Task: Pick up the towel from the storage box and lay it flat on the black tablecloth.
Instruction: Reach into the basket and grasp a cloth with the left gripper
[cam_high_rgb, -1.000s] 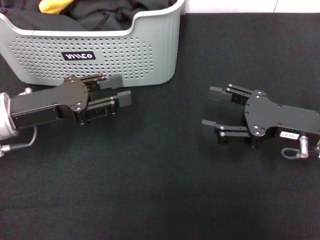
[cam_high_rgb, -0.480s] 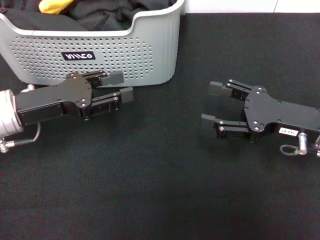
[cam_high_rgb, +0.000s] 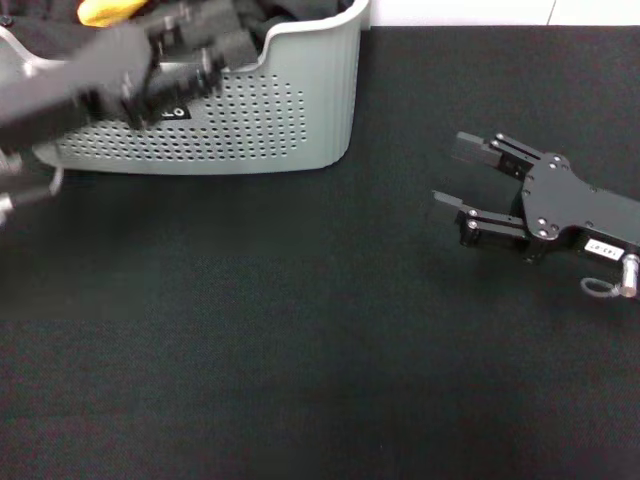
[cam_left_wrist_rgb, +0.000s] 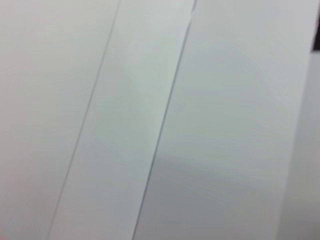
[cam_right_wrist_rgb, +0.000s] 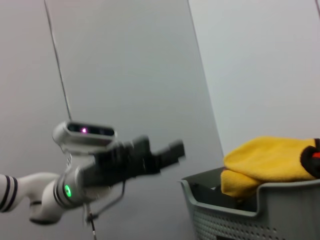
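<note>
The yellow-orange towel (cam_high_rgb: 103, 11) lies on dark clothing inside the light grey storage box (cam_high_rgb: 300, 100) at the back left; it also shows in the right wrist view (cam_right_wrist_rgb: 270, 165), heaped above the box's rim (cam_right_wrist_rgb: 280, 200). My left gripper (cam_high_rgb: 235, 30) is raised in front of the box, blurred by motion, with its fingers apart and empty; it also shows in the right wrist view (cam_right_wrist_rgb: 167, 150). My right gripper (cam_high_rgb: 455, 175) is open and empty, well above the black tablecloth (cam_high_rgb: 300, 330) at the right. The left wrist view shows only a white wall.
Dark black clothing (cam_high_rgb: 280, 12) fills the box around the towel. A white wall runs behind the table's far edge. The tablecloth covers the whole table in front of the box.
My left arm has risen almost straight up in front of the box. My right gripper has drawn back a little to the right.
</note>
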